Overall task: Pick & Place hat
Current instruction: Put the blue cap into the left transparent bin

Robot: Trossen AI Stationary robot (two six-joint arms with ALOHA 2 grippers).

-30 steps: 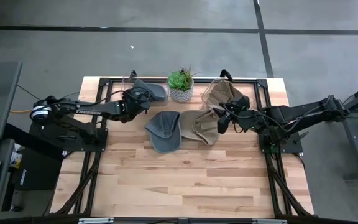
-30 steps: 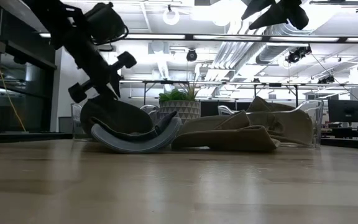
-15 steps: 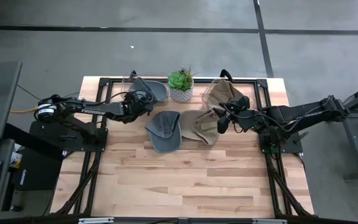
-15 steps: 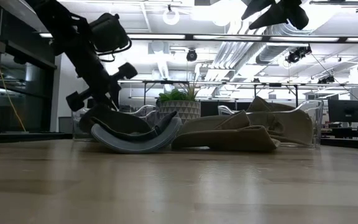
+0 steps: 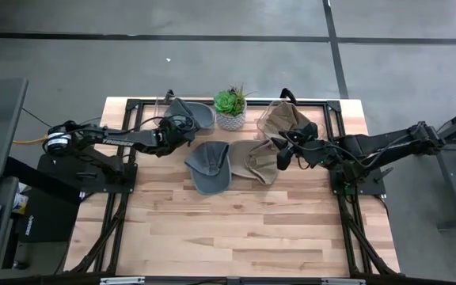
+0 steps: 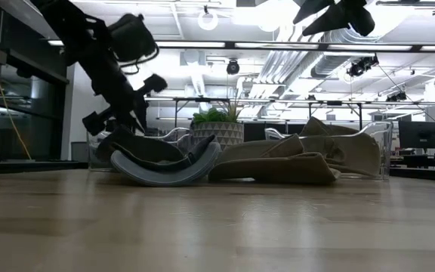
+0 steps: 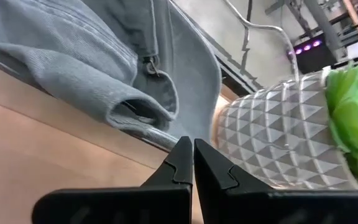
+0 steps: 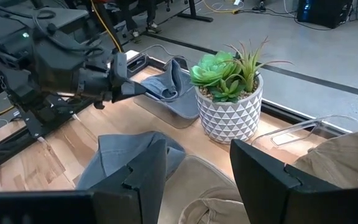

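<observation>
A grey hat (image 5: 190, 113) lies in a clear tray at the table's far edge, left of the potted plant (image 5: 230, 108). My left gripper (image 5: 187, 127) is shut, its tips (image 7: 193, 146) pointing at that hat's brim (image 7: 166, 99). A second grey hat (image 5: 210, 166) and a tan hat (image 5: 258, 161) lie side by side on the table. Another tan hat (image 5: 287, 119) sits in a clear tray right of the plant. My right gripper (image 5: 282, 154) is open and hangs high over the tan hat on the table, touching nothing. My left gripper comes slanting down from the table's left with its fingers shut, its tips at the near rim of the clear tray (image 7: 148, 138) under the grey hat's brim. I cannot tell whether they touch the tray or the hat.
The plant in its white patterned pot (image 8: 229, 115) stands between the two trays, close to my left gripper's tips. The black frame rails (image 5: 133, 101) run along the far edge. The near half of the wooden table (image 5: 236, 229) is bare wood.
My left gripper has moved a little toward the grey hat in the far tray, dipping and then rising slightly. It has stayed shut. That hat has shifted a little; the other hats and my right arm have kept still.
</observation>
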